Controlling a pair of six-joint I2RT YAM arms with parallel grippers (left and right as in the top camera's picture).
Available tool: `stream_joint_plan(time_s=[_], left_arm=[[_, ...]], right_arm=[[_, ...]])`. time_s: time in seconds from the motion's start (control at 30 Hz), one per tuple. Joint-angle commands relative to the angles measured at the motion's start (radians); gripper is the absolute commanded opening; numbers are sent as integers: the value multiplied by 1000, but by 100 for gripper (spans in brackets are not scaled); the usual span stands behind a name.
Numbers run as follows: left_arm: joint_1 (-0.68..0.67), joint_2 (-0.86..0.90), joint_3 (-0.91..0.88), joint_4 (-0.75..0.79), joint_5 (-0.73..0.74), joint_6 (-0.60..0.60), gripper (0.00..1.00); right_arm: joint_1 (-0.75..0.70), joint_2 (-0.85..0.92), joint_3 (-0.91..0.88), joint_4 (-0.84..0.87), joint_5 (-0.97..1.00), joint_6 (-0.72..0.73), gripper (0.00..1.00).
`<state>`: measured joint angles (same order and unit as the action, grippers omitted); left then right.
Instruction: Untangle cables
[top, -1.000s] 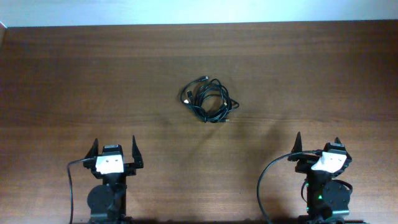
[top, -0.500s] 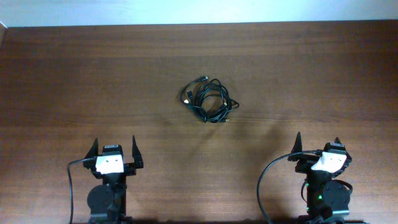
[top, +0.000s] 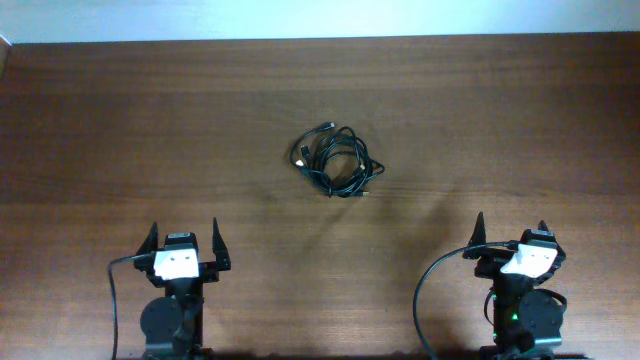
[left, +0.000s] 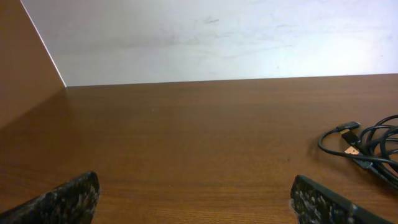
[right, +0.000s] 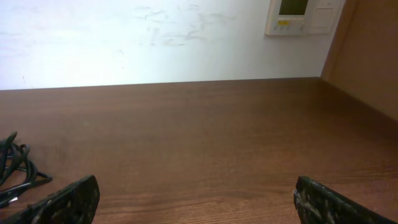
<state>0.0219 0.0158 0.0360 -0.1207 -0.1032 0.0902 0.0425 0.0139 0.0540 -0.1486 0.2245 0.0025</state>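
Left fingers (top: 216, 240) and right fingers (top: 478, 232) spread wide, gripping nothing; cables (top: 335, 160): thin black cords, silvery plug ends, looped in one bundle mid-tabletop (top: 120, 120), well apart from both; wall panel (right: 304, 15) lettering unreadable.

Table (top: 120, 120): brown wood grain, smooth, low sheen. Cables (top: 337, 160): black sheath, smooth, faintly glossy. Plug (left: 352, 150) at a cable end: metallic, gold-toned. Fingers (left: 69, 198) of left gripper (top: 184, 230) and of right gripper (top: 510, 228): black, rough, speckled surface. Wall (left: 217, 37): white, matt, faintly smudged.
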Motion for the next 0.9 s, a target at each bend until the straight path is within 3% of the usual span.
stream_joint_plan(time_s=[0.0, 0.87], left_arm=[[-4, -10, -6, 1, 6, 13, 99], [-4, -10, -6, 1, 6, 13, 98]], right_arm=[[-5, -10, -12, 4, 16, 1, 99], [-5, -10, -12, 4, 16, 1, 99]])
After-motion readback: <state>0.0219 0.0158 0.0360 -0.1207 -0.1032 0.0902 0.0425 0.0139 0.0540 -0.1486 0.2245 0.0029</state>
